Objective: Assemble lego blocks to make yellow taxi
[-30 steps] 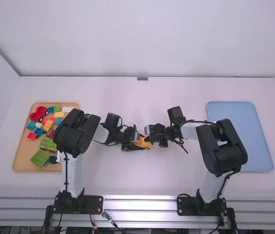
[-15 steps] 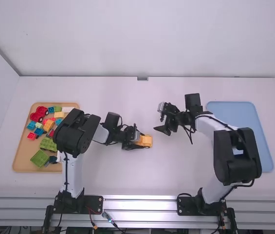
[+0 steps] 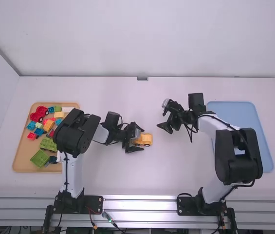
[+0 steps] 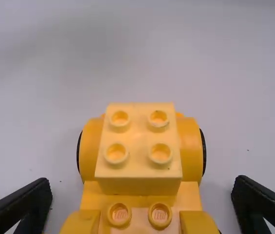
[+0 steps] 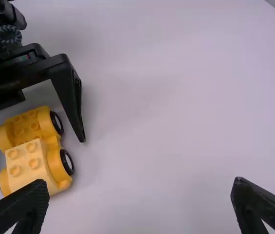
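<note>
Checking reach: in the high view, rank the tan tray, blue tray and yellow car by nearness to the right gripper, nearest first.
1. Yellow car, on its left
2. Blue tray, on its right
3. Tan tray, far left

Robotics lab: mounted arms (image 3: 237,152), white table (image 3: 127,102)

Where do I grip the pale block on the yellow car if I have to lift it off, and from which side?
I'd come straight down and pinch the block high on the two sides facing the fenders. Those sides are flat, and seem to rise above the fenders, whose bulge would likely hinder a lower grip.
</note>
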Robot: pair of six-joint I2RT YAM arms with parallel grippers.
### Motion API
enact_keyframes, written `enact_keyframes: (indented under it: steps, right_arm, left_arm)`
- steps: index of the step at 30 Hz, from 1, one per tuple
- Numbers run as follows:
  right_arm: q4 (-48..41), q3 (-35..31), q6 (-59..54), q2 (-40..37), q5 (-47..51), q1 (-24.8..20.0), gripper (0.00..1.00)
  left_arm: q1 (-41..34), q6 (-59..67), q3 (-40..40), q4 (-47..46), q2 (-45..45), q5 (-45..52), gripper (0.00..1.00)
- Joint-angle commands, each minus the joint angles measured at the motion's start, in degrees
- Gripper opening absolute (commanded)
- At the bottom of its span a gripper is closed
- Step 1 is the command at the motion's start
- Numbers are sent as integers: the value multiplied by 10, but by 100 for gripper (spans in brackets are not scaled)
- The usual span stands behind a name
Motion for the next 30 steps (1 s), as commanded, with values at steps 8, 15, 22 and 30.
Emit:
enact_keyframes:
  steps: [8,15,22,30]
  right_arm:
    - [-2,4,3,-6,-3,14,99]
    - [-1,4,3,-6,13,16,99]
    - [-1,4,3,-6,14,16,99]
    - [0,4,3,-6,14,16,99]
  left_arm:
    - [13,-61,3,-21,-23,-4,99]
    - [28,6,3,-127,-78,-5,99]
    - [64,1,3,-196,-132,-4,99]
    - [130,5,3,-281,-201,-17,99]
